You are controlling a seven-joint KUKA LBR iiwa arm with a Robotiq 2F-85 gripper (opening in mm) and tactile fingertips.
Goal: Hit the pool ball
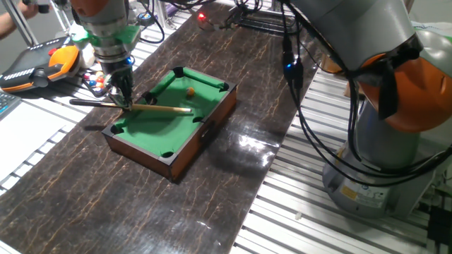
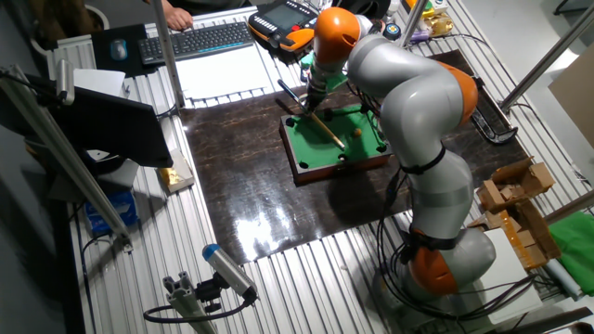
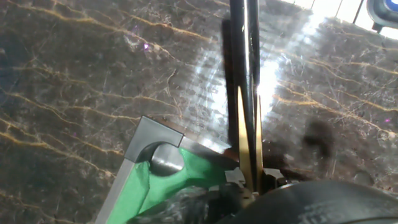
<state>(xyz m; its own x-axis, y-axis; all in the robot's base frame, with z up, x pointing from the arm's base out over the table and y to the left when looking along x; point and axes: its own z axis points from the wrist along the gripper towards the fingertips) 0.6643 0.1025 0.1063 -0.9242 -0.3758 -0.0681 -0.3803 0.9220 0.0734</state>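
Holding 1 cue (image 1: 152, 108), gripper (image 1: 126, 101); 1 pool ball (image 1: 190, 91) on felt.

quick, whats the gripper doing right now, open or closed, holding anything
Gripper: closed on the cue stick, which lies across the pool table and points past the pool ball.

A keyboard (image 2: 209, 39) and an orange-black handset (image 1: 39, 65) lie beyond the dark marbled mat (image 1: 85, 204).
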